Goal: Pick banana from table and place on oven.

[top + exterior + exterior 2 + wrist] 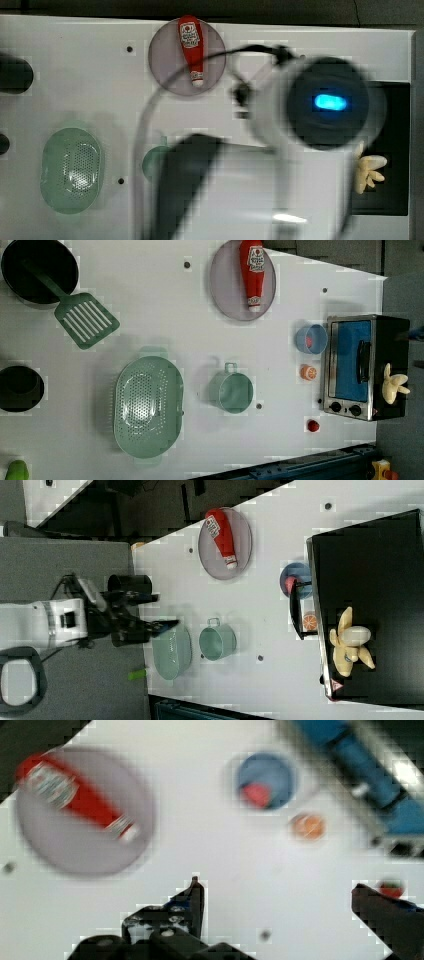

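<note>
The banana [349, 647] is seen lying on the black top of the oven [370, 570], not on the table [260, 600]; in the left view it rests at the top's front edge, just above the knobs and beside the door handle, and in the top view its stubby fingers are seen at the dark oven top's left edge. The claw [162, 611] is held well apart from it: in the right view it is carried at the right view's left, high above the table between the plate and the oven, while the banana lies far off toward the right view's right. Its two fingers are spread wide and nothing is held between them, as is also shown in the wrist view, where only bare table is found between the fingertips [196, 892]. The bunch's long axis is seen to run roughly up and down in the right view, with the stubs fanned toward the oven's front. By the look of things, the placing is judged to be done already, so any coming move would be away from the oven, with no further reach toward the banana required.
</note>
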